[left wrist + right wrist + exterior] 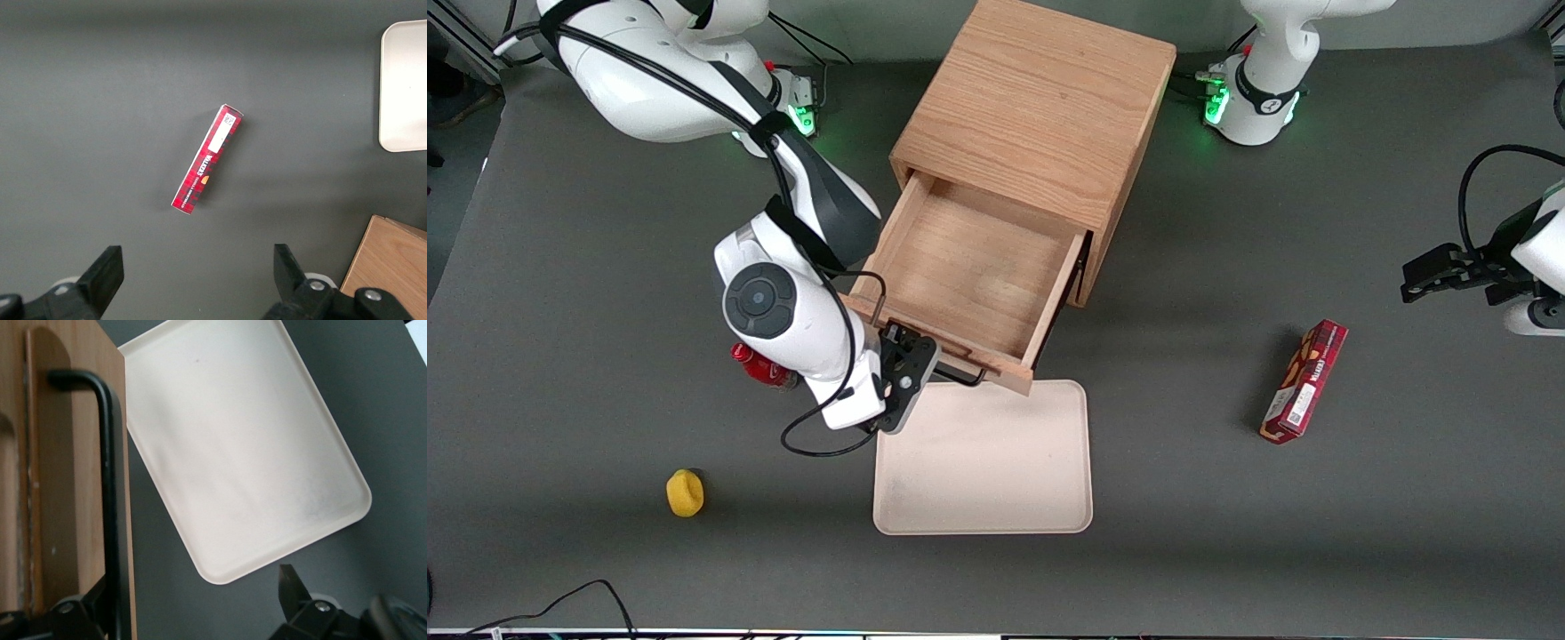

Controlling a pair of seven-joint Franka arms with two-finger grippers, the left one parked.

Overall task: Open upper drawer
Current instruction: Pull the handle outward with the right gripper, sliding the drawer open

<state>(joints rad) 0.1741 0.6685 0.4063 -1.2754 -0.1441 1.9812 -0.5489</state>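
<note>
The light oak cabinet [1040, 107] stands at the middle of the table. Its upper drawer [969, 267] is pulled far out and its plain wooden inside shows. The thin black bar handle [962, 377] runs along the drawer front [67, 520], which faces the front camera. My gripper [911, 369] is at the working arm's end of that handle. In the right wrist view the gripper [197, 593] is open, and the handle [110, 487] runs just inside one finger [93, 603], apart from the other finger [291, 587]. The lower drawer is hidden under the upper one.
A beige tray [983, 458] lies on the table just in front of the open drawer, nearer the front camera. A red box [1304, 380] lies toward the parked arm's end. A yellow object [685, 492] and a red object [760, 364] lie beside the working arm.
</note>
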